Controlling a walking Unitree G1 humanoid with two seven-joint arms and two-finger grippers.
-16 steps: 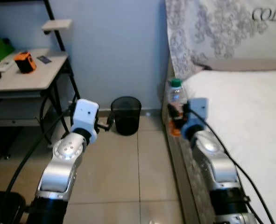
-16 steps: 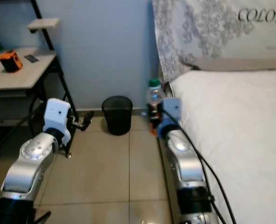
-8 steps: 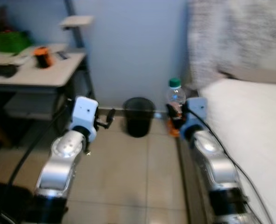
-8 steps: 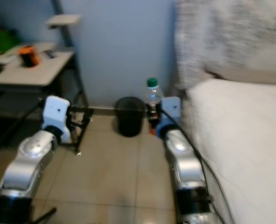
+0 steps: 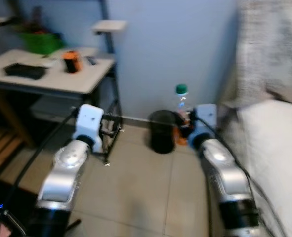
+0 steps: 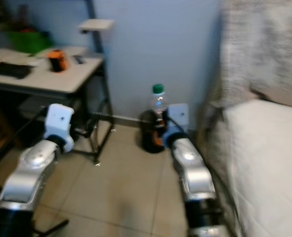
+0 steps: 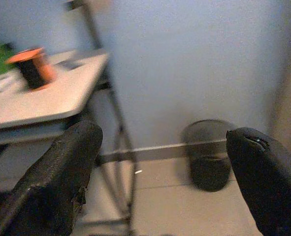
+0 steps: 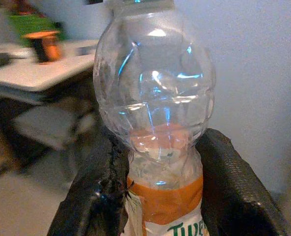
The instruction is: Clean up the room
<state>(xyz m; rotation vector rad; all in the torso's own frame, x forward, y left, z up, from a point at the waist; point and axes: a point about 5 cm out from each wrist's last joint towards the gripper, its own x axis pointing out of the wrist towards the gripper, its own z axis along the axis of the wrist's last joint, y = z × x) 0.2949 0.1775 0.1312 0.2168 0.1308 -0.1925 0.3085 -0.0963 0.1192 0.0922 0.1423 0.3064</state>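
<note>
- While it moves toward the bin (image 5: 163,137), the right hand (image 8: 160,162) grips an upright bottle (image 8: 155,113);
- left hand (image 7: 160,162) beside the bin, fingers spread, holding nothing.

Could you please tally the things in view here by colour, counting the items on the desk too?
Clear with orange label: 1, plastic bottle
Black: 2, trash bin, flat device
Orange: 1, small gadget
Green: 1, container
Total: 5

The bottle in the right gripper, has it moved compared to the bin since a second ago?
Yes. The bottle now overlaps the bin; earlier it stood apart, nearer the bed.
</note>
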